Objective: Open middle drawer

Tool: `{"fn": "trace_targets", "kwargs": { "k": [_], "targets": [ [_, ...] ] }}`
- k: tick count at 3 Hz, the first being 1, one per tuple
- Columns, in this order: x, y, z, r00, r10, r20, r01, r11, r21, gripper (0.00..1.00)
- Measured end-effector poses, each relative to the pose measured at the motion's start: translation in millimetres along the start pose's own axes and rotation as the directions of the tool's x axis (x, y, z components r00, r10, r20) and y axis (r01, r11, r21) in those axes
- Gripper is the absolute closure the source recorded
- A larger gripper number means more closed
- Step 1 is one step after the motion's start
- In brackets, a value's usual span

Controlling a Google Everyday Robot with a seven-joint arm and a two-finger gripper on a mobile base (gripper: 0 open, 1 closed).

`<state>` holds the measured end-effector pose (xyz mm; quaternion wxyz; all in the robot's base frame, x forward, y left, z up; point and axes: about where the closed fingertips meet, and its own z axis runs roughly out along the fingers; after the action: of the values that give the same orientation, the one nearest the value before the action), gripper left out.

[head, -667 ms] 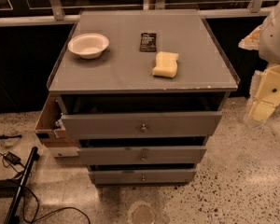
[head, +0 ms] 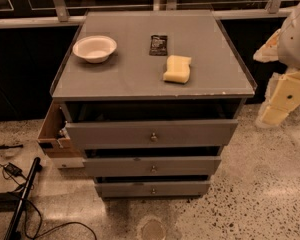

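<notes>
The grey cabinet stands in the middle of the camera view with three drawers. The middle drawer is the second flat grey front, with a small round knob at its centre. It stands out a little further than the lowest drawer. The uppermost drawer stands out further, with a dark gap above it. My gripper hangs at the far right edge, beside the cabinet's right side but higher than the cabinet top. It is apart from every drawer and holds nothing that I can see.
On the cabinet top lie a white bowl, a dark packet and a yellow sponge. A cardboard box sits against the cabinet's left side. Cables and a black pole lie on the speckled floor at the left.
</notes>
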<state>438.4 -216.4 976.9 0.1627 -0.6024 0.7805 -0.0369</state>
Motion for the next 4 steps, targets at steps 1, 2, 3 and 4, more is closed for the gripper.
{"fn": "trace_targets", "kwargs": {
  "k": [1, 2, 3, 4],
  "targets": [
    [7.2, 3.7, 22.6, 0.999, 0.031, 0.035, -0.031, 0.9995, 0.0, 0.42],
    [13.7, 15.1, 74.4, 0.993, 0.067, 0.101, -0.064, 0.9974, -0.034, 0.65],
    [27.8, 27.9, 138.7, 0.976, 0.137, 0.169, -0.121, 0.9872, -0.104, 0.89],
    [29.1, 28.1, 151.7, 0.972, 0.151, 0.18, -0.131, 0.9844, -0.117, 1.0]
  ]
}}
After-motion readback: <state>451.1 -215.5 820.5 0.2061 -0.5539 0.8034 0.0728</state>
